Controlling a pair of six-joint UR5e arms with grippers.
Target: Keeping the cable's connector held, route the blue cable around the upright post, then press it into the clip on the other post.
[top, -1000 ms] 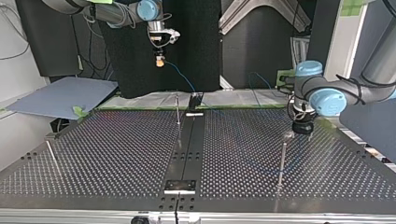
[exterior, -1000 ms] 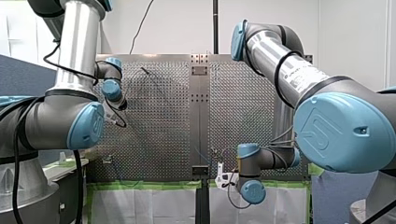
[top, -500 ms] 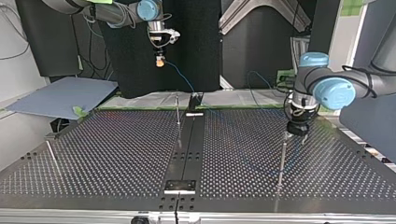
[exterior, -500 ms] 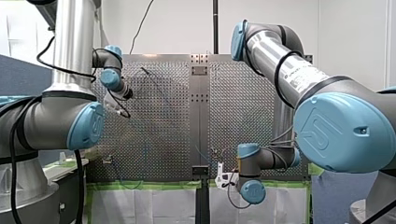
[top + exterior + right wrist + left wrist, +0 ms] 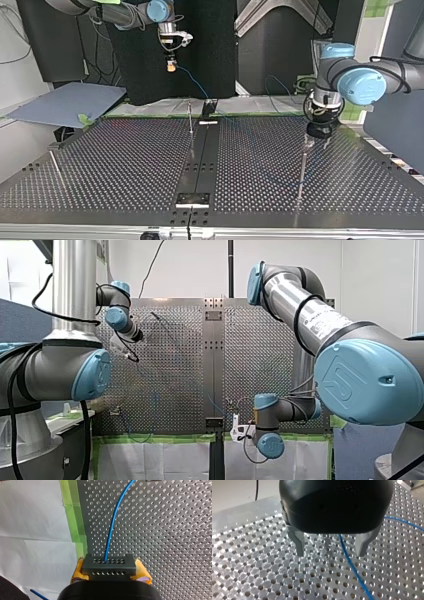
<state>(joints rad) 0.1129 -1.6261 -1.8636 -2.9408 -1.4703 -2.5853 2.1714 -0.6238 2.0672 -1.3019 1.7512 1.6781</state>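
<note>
Clamping connector [image 5: 109,564], right end effector [image 5: 111,572], left end effector [image 5: 329,550] spread astride blue cable [image 5: 352,567], perhaps post [image 5: 327,543] too.

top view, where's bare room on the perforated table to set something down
The widest bare patch of the table lies between the thin post at the view's left and the centre post. Crowded: the view's right half, where my left gripper hangs open at the tall post and the blue cable trails across.

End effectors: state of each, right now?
Left end effector: open, holding nothing; blue cable passes between its spread fingers, ungripped.
Right end effector: closed on the cable's black connector.
</note>
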